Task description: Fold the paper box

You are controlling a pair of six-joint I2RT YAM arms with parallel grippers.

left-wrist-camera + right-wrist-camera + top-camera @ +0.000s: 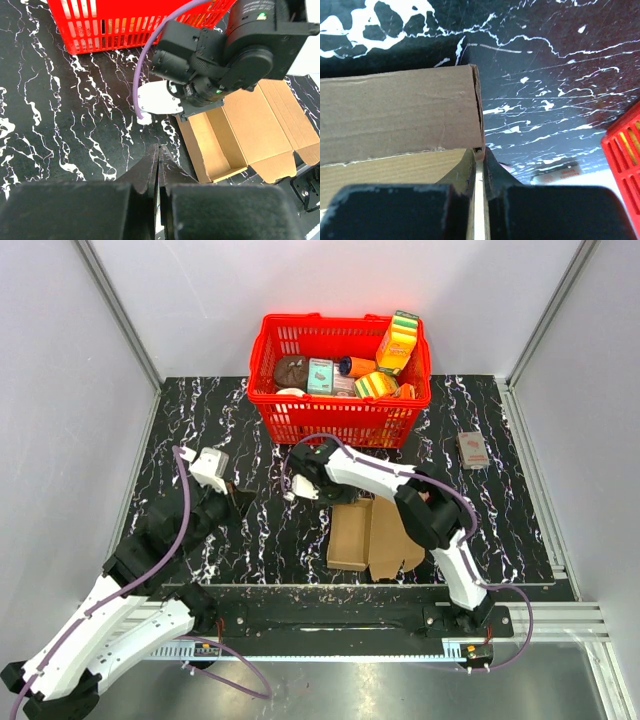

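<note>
The paper box [365, 535] is brown corrugated cardboard, lying near the table's front edge with a shallow tray part folded up and flaps spread flat to its right. My right gripper [335, 498] reaches down at the tray's far corner and is shut on the end of an upright side wall [395, 115]; the thin wall edge runs between its fingertips [479, 150]. The left wrist view shows the box [250, 135] under the right wrist. My left gripper [159, 150] is shut with nothing in it, over bare table left of the box [240, 502].
A red basket [340, 420] full of small colourful packages stands at the back centre, close behind the right wrist. A small pale brown packet [472, 449] lies at the right. The table's metal front rail runs just in front of the box.
</note>
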